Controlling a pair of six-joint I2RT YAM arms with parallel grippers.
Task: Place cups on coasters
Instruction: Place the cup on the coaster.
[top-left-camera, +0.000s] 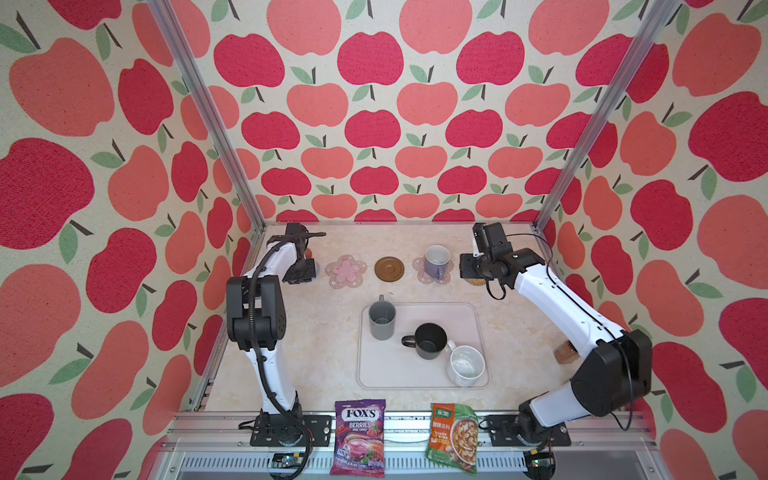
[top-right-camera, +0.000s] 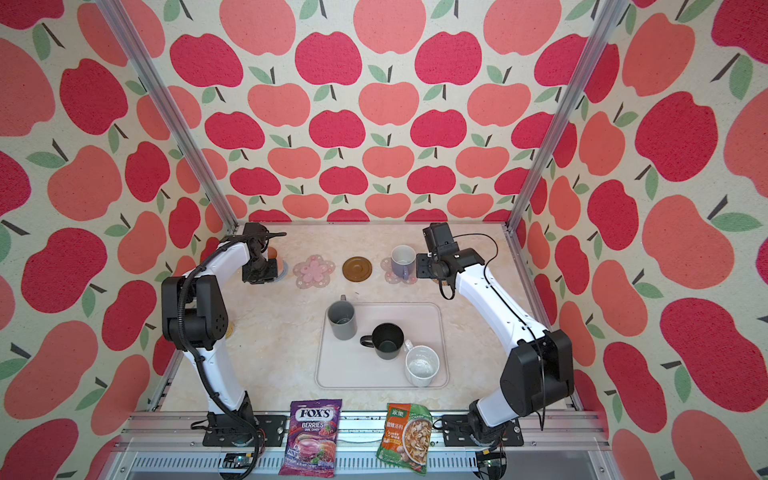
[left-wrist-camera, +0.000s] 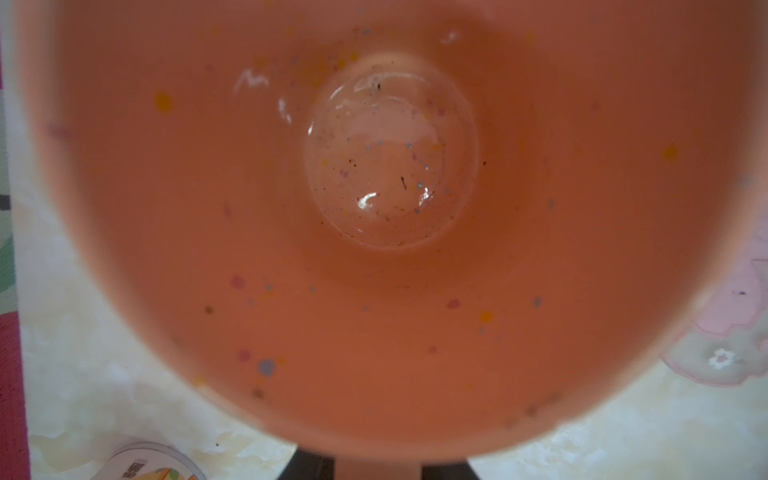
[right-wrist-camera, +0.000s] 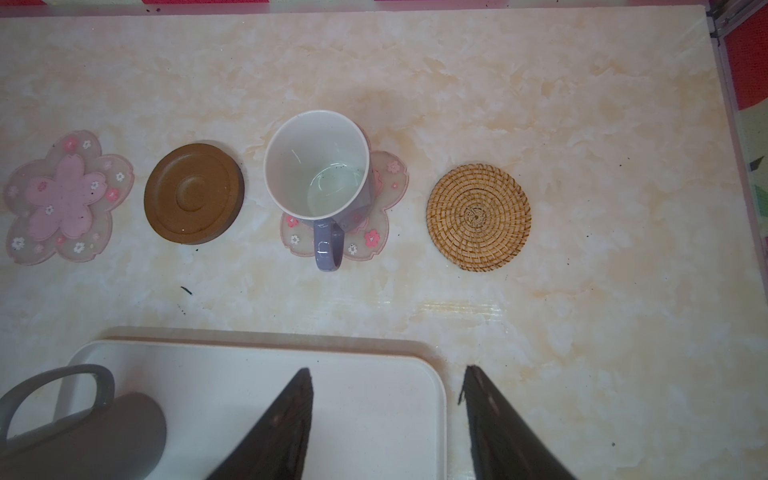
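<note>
Apple-print walls box in a cream, marble-patterned surface (right-wrist-camera: 582, 104). At its far left corner the left tool (top-left-camera: 302, 272) sits low over the peach-orange mug (left-wrist-camera: 374, 291). That wrist view looks straight down the glossy, colour-flecked inside and shows only dark stubs flanking a peach strip, so I cannot tell whether the tool is gripping or has let go. A sliver of the blue-grey coaster (top-right-camera: 286, 271) peeks out beside it, so this reads as the set-down of the second cup.

The next move, as I judge it, calls for a clean release and a straight lift so the rim is not dragged.

Along the far edge, the right tool (right-wrist-camera: 387, 370) hangs empty with its fingers well apart, above the coiled rattan coaster (right-wrist-camera: 478, 216). Beside that, the lavender mug (right-wrist-camera: 318, 166), white inside, stands on a translucent pink flower coaster (right-wrist-camera: 386, 208). The ringed brown disc (top-left-camera: 389, 269) and the other flower coaster (top-left-camera: 345, 271) are bare.

On the matte, round-cornered tray (top-left-camera: 386, 365) wait the tall grey mug (top-left-camera: 382, 322), the black mug (top-left-camera: 430, 340) and the speckled white mug (top-left-camera: 465, 365).
</note>
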